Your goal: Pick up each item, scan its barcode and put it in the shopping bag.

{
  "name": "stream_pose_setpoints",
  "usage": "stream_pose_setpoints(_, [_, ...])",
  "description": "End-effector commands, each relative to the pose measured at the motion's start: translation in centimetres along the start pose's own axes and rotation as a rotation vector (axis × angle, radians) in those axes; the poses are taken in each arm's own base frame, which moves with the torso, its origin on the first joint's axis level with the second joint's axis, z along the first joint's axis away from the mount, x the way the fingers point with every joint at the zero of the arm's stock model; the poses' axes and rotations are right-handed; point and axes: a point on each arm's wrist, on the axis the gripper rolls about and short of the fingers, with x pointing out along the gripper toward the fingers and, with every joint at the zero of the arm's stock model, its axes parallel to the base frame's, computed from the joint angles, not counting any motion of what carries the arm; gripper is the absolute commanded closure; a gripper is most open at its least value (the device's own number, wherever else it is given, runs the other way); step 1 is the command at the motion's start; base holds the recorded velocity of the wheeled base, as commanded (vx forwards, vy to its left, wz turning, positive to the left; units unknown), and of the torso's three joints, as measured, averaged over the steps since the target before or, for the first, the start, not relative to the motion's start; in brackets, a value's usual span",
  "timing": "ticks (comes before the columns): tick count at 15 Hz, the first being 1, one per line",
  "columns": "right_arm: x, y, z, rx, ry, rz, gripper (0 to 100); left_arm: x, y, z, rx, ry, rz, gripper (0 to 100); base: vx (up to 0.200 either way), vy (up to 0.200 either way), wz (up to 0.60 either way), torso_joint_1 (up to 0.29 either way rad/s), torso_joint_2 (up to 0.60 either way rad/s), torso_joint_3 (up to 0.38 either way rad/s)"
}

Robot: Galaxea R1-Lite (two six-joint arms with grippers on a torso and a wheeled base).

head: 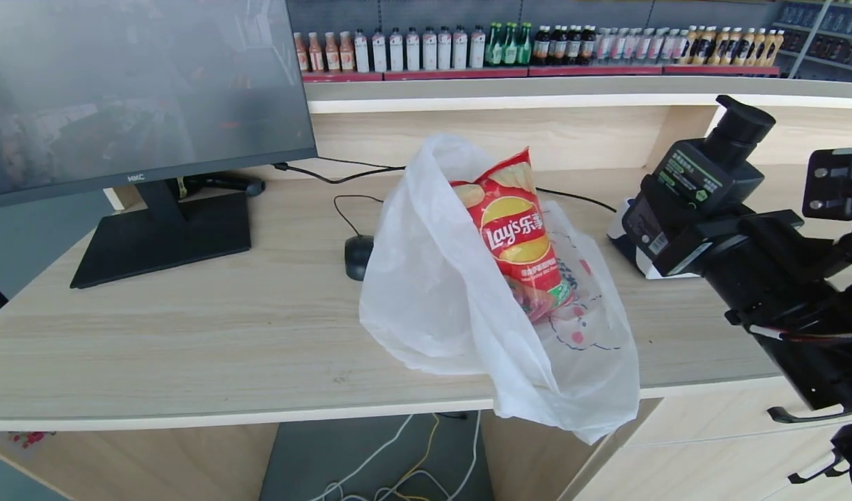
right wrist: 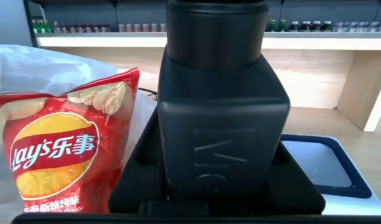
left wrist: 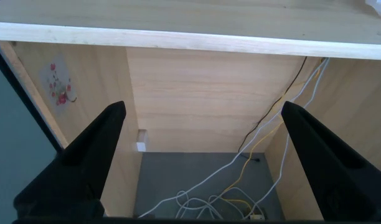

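A red chips bag [head: 516, 236] stands upright inside the white plastic shopping bag [head: 433, 292] on the wooden counter [head: 189, 334], its top sticking out of the bag's mouth. To the right of the bag, my right gripper [head: 711, 247] is shut on a black pump bottle [head: 704, 181]. In the right wrist view the bottle [right wrist: 218, 118] is close up, with the chips bag [right wrist: 60, 149] and shopping bag [right wrist: 28, 62] beside it. My left gripper [left wrist: 203, 168] is open and holds nothing, in front of the counter's front edge [left wrist: 190, 38].
A monitor [head: 140, 90] stands at the back left and a black mouse [head: 358, 256] lies just left of the bag. A white and blue scanner [head: 628, 243] sits behind the bottle. Cables [left wrist: 240, 180] hang under the counter. Bottles [head: 537, 45] line the far shelf.
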Motion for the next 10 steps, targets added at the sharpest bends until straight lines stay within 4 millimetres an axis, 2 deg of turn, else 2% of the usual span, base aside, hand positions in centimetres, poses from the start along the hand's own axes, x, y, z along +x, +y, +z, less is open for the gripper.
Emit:
stream_pose_setpoints(1, [1.1, 0.9, -0.3, 0.013, -0.012, 0.024, 100, 0.0, 0.0, 0.0, 0.0, 0.0, 0.001, 0, 0.0, 0.0, 0.0, 0.0, 0.0, 0.0])
stream_pose_setpoints(5, [2.5, 3.2, -0.9, 0.077, -0.02, 0.083, 100, 0.0, 0.0, 0.0, 0.0, 0.0, 0.001, 0, 0.0, 0.0, 0.0, 0.0, 0.0, 0.0])
stream_pose_setpoints(7, [2.9, 5.2, -1.5, 0.116, -0.011, 0.137, 100, 0.0, 0.0, 0.0, 0.0, 0.0, 0.001, 0, 0.0, 0.0, 0.0, 0.0, 0.0, 0.0])
stream_pose_setpoints(10, [3.4, 6.2, -2.5, 0.136, 0.008, 0.155, 100, 0.0, 0.0, 0.0, -0.001, 0.0, 0.001, 0, 0.0, 0.0, 0.0, 0.0, 0.0, 0.0])
